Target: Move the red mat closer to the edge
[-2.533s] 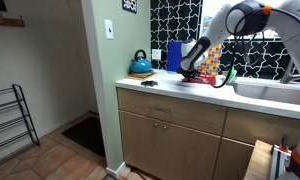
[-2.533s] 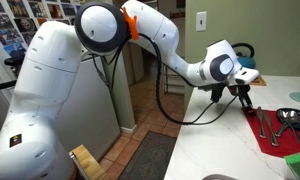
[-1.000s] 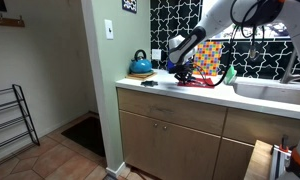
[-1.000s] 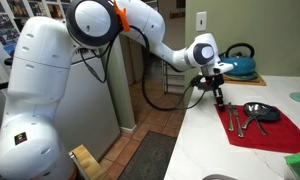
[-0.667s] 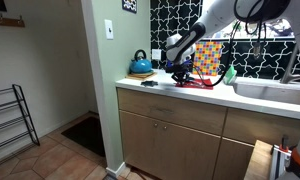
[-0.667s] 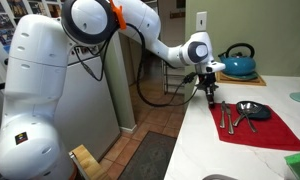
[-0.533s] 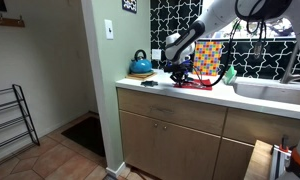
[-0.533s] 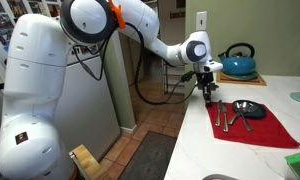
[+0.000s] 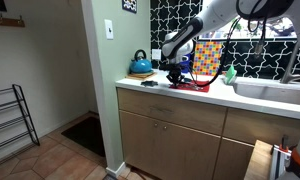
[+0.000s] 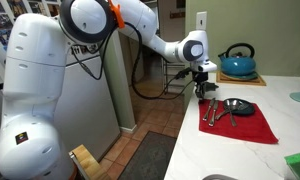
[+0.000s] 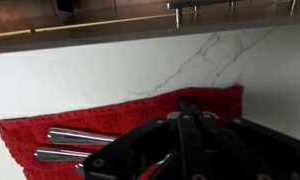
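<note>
The red mat point(image 10: 248, 124) lies flat on the white countertop, its near side close to the edge point(image 10: 192, 137). Metal utensils point(image 10: 222, 111) and a black dish point(image 10: 241, 106) lie on it. My gripper point(image 10: 205, 97) stands over the mat's edge-side end, fingers together and tips down on the cloth. In the wrist view the shut fingers point(image 11: 190, 108) meet the red mat point(image 11: 95, 120) just inside its border, with the counter's edge point(image 11: 140, 42) beyond. The mat point(image 9: 196, 85) and gripper point(image 9: 175, 76) also show in an exterior view.
A blue kettle point(image 9: 141, 65) stands at the counter's end, also visible in an exterior view point(image 10: 238, 66). A patterned board point(image 9: 210, 58) stands upright behind the mat. A small dark object point(image 9: 149, 83) lies near the kettle. A sink point(image 9: 270, 90) lies beyond.
My gripper has slid towards the counter's edge and the red mat with its utensils has moved with it, now lying much nearer the rim.
</note>
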`<state>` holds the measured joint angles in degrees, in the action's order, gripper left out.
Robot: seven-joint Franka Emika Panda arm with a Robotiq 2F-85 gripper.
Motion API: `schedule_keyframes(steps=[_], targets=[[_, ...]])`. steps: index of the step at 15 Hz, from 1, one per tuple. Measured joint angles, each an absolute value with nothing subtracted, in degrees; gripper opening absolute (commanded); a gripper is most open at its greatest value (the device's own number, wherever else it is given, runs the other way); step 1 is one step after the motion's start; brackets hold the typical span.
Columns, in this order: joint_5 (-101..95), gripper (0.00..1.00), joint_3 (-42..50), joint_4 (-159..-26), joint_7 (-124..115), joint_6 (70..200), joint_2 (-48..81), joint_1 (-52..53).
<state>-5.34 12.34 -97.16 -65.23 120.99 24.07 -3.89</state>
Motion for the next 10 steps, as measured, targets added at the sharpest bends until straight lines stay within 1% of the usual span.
schedule_keyframes(steps=[10], targets=[[-0.02, 0.00, 12.22, -95.66, -68.12, 122.48, 25.13, -4.01]])
